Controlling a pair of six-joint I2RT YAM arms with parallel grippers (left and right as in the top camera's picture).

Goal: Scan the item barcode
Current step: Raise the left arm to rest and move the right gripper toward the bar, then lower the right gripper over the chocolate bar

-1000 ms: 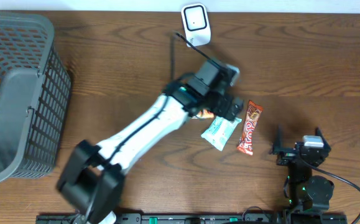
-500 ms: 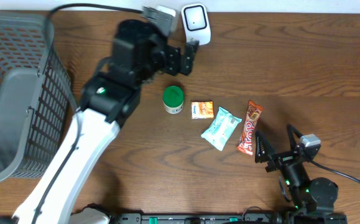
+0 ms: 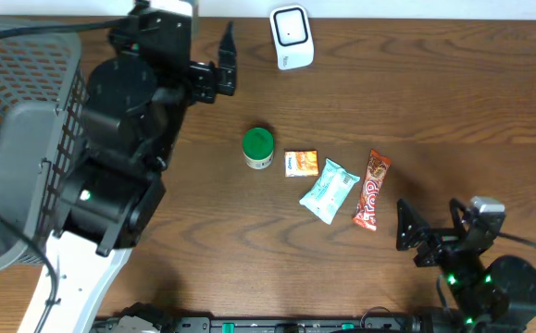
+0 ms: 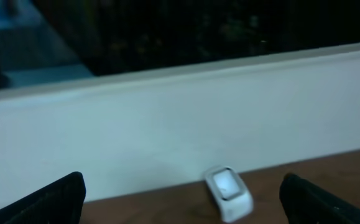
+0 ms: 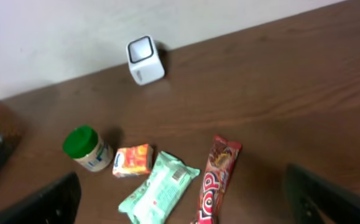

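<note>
Both grippers stand wide open, holding nothing; no item is picked yet. The scanner [image 3: 291, 35] sits just ahead of my left gripper [image 3: 225, 63]. The jar [image 3: 258, 148], packet [image 3: 301, 164], pouch [image 3: 329, 191] and bar [image 3: 372, 190] lie ahead of my right gripper [image 3: 431, 231]. Next I must pick one and turn its barcode, which I cannot make out, toward the scanner. Dark wood table [image 3: 453, 102], white wall [image 4: 167, 124] beyond; basket [image 3: 27, 139] behind the left gripper.
</note>
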